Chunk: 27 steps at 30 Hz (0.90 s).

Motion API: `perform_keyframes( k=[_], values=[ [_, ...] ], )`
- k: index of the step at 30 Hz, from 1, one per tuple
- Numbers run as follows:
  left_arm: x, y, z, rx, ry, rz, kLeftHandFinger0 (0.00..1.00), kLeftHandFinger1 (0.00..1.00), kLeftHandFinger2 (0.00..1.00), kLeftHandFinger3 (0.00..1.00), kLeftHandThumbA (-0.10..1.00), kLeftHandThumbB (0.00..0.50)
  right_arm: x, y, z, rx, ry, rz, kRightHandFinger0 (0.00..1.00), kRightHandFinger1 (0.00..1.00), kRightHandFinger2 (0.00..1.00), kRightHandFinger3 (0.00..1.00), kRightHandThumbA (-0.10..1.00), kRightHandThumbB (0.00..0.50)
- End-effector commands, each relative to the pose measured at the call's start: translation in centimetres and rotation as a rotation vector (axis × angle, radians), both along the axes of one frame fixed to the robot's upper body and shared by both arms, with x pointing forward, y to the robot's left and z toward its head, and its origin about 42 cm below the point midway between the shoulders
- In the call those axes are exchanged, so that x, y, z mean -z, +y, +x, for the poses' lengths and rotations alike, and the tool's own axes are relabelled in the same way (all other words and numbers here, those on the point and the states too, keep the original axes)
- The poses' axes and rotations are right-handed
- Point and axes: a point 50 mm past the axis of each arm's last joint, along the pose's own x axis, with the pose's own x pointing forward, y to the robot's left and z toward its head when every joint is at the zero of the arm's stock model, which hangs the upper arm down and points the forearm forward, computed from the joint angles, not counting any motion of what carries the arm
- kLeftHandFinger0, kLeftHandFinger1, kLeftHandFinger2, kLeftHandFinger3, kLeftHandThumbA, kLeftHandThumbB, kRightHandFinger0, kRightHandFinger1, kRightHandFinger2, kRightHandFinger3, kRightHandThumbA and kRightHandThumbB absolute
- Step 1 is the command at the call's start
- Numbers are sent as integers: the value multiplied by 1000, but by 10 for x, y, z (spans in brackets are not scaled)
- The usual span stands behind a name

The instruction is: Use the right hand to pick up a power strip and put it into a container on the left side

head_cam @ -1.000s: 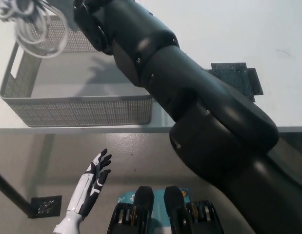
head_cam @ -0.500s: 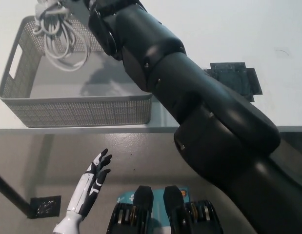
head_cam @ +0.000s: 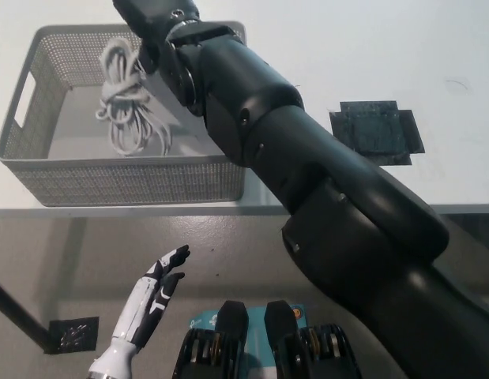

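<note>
My right hand [head_cam: 149, 20] reaches over the mesh basket [head_cam: 126, 180], beside the coiled white cable [head_cam: 127, 103] inside. My left hand [head_cam: 161, 280] rests low, fingers spread.

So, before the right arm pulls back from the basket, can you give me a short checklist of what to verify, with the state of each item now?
1. White cable bundle is inside the grey mesh basket: ok, its loops lie within the walls.
2. Power strip body is in the basket: cannot tell, only coiled cable shows.
3. Right hand has let go: cannot tell, the black arm hides its fingers.
4. Cable is free of the right hand: cannot tell, the top of the bundle runs up beside it.
5. Basket stands fully on the white table: ok, near the front edge.
6. Left hand is out of the way: ok, open, low, below the table edge.
</note>
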Motion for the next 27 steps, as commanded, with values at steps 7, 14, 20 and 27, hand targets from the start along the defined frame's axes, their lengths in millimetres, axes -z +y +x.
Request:
perform_keyframes(
  k=[7,14,20,27],
  values=[
    [-26,2,16,57,-122,71,886,920,883,875,1000,19,-90,-27,-4,-7,516,-360,1000,1000,1000,1000,710,500],
    [-22,1,14,63,-102,53,869,902,861,853,996,21,-116,-48,-8,-81,766,-300,1000,1000,1000,1000,644,500],
    [-16,-2,9,54,-90,49,855,880,840,827,981,28,-196,-78,-15,-207,838,111,1000,1000,1000,1000,566,500],
    [-14,-3,8,52,-83,56,863,882,834,821,990,29,-296,-150,-43,-476,397,692,1000,1000,1000,1000,950,433]
  ],
)
